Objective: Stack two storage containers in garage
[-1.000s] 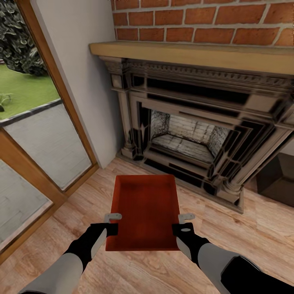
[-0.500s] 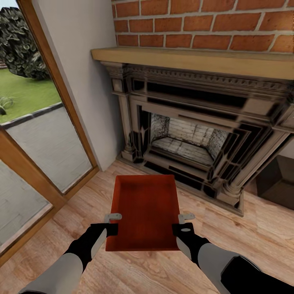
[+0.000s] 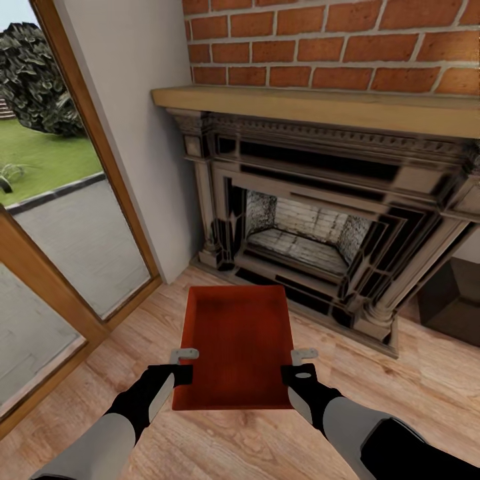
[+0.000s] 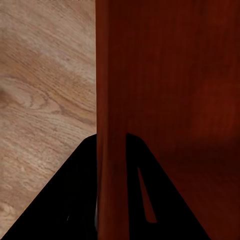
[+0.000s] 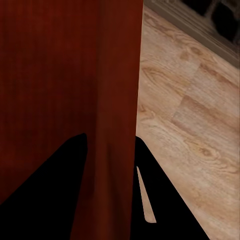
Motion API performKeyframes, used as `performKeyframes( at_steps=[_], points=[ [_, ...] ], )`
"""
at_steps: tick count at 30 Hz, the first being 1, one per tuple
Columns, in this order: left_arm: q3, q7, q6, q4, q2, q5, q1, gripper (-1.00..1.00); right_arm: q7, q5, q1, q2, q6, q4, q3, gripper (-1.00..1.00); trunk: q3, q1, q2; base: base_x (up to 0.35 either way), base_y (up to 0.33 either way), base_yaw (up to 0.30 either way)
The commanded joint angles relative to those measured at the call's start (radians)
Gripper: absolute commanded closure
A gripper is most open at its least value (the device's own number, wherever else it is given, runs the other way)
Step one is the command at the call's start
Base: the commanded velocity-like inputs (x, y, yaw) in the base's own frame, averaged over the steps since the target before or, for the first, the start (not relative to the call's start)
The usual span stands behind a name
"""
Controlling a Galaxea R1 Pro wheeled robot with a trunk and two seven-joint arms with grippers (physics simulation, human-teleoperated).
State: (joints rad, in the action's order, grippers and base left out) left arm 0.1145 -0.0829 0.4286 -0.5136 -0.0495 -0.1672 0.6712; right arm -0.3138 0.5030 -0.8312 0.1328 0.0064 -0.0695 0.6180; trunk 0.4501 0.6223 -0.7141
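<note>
Brick chimney (image 3: 347, 40) up top, wooden mantel (image 3: 313, 107) under it, and the dark ornate fireplace (image 3: 313, 227) straight ahead. Glass door (image 3: 60, 220) off to the left, plank floor (image 3: 413, 380) below. Out front, one red-orange container (image 3: 235, 347) rides above the floor, open side up, long axis pointing away from the robot toward the fireplace. The left gripper (image 3: 185, 363) pinches the container's left wall, fingers straddling it in the left wrist view (image 4: 111, 150). The right gripper (image 3: 300, 365) clamps the right wall (image 5: 117, 150).
</note>
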Motion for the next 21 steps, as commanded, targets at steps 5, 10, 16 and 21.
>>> performKeyframes(
  at_steps=[5,10,16,21],
  points=[
    [-0.004,-0.014,-0.003,-0.026,-0.004,0.023,0.001,1.00,-0.039,0.028,-0.001,0.001,-0.002,0.005,0.005,1.00,-0.007,0.000,-0.001,0.000,0.000,0.000],
    [-0.004,-0.014,-0.003,-0.026,-0.004,0.023,0.001,1.00,-0.039,0.028,0.000,0.001,-0.002,0.005,0.005,1.00,-0.015,0.000,-0.001,0.000,0.000,0.000],
    [-0.004,-0.014,-0.003,-0.026,-0.004,0.023,0.001,1.00,-0.039,0.027,0.000,0.001,-0.002,0.005,0.005,1.00,-0.024,0.000,-0.001,0.000,0.000,0.000],
    [-0.004,-0.014,-0.003,-0.026,-0.004,0.023,0.001,1.00,-0.039,0.027,0.000,0.001,-0.002,0.005,0.005,1.00,-0.032,0.000,-0.001,0.000,0.000,0.000]
  ],
)
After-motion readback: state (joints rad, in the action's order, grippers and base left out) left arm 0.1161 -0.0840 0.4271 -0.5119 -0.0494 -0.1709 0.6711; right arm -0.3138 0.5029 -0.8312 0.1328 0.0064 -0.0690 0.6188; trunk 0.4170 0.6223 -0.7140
